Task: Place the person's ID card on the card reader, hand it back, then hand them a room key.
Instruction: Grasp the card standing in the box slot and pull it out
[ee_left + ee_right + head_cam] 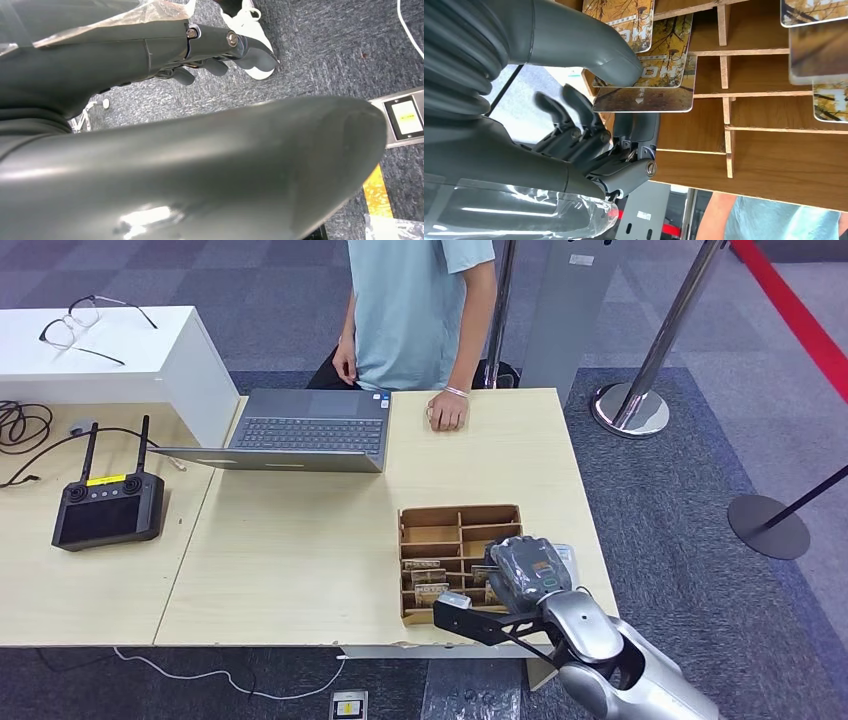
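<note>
The right robot hand (589,125) is pinching a room key card (644,99) standing upright in its wooden organiser (432,518) slot; the left robot hand (210,55) is hanging, fingers curled.

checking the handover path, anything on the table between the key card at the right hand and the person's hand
Nothing visible. The right hand pinches a key card over the wooden box; bare table runs to the person's hand. The laptop sits off to one side.
</note>
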Robot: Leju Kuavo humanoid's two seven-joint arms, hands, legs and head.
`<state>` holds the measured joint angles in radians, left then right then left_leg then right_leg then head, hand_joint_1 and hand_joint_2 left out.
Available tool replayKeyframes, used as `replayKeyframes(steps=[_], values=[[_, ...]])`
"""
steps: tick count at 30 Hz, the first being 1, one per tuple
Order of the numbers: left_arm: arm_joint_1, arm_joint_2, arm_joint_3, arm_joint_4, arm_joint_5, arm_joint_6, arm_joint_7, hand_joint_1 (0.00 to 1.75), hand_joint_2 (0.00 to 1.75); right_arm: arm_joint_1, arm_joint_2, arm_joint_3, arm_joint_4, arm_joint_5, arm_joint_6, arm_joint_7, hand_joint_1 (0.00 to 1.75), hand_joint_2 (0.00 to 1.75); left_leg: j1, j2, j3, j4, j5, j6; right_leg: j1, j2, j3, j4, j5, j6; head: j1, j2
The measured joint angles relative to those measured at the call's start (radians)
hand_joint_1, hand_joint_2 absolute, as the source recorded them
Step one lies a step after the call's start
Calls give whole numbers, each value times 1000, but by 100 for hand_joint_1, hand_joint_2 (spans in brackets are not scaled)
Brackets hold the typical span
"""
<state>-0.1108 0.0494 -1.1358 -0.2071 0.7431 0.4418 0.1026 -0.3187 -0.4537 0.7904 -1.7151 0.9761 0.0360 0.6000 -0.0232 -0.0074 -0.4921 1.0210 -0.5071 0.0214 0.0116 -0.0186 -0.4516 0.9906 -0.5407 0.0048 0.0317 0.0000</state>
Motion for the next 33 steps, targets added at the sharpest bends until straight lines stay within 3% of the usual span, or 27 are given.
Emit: replayKeyframes(steps=[33], values=[[0,-8,0,0,3,1,-14,0,0,-3,6,0,-11,14,-45,-7,175,175,0,0,0,0,0,0,0,0,0,0,0,0,0,0]])
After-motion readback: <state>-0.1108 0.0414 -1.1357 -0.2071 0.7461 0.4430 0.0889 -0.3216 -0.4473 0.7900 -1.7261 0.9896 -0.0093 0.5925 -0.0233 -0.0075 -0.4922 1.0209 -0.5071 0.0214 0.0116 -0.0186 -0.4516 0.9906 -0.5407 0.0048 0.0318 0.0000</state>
